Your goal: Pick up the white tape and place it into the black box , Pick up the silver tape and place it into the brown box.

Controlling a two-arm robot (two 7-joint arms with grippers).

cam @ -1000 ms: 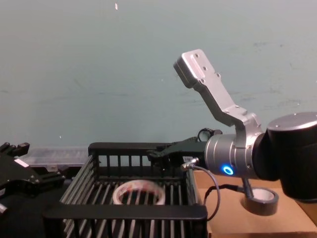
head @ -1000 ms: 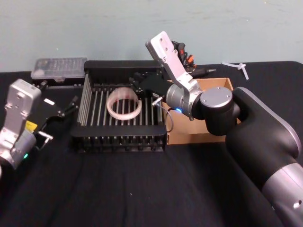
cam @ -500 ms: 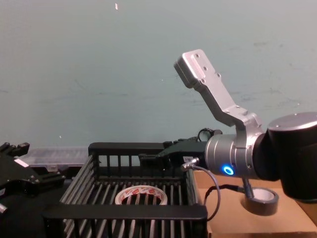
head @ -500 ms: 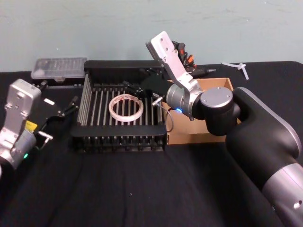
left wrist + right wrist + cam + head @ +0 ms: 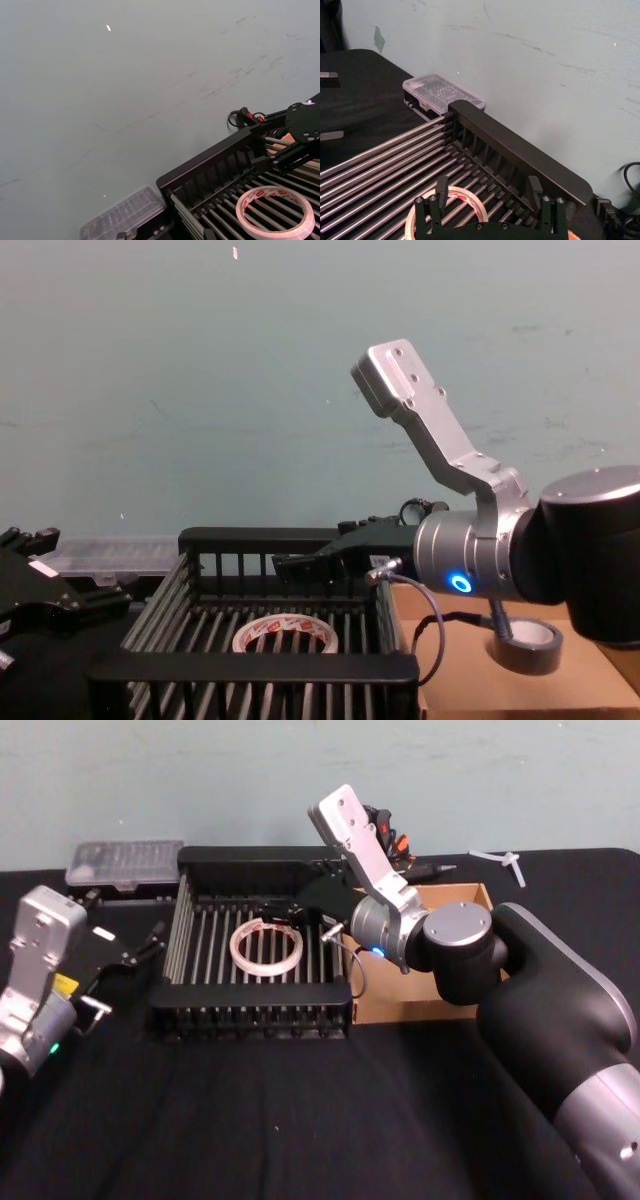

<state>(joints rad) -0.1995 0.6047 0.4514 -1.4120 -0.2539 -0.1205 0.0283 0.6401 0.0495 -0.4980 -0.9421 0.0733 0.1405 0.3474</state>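
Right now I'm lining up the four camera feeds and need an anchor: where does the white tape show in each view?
Head view: white tape flat on the black box's slatted floor, centre.
Chest view: white tape low, behind the near rim.
Left wrist view: white tape at the lower corner.
Right wrist view: white tape partly behind the right gripper.
Shared landmark: the black box's thick far rim.

**Four views on one crate**

Head view looks down from above, crate (image 5: 255, 955) at frame centre. Chest view sits low, looking across it toward the wall. Both wrist views look close over its bars; all share the tape (image 5: 285, 632).
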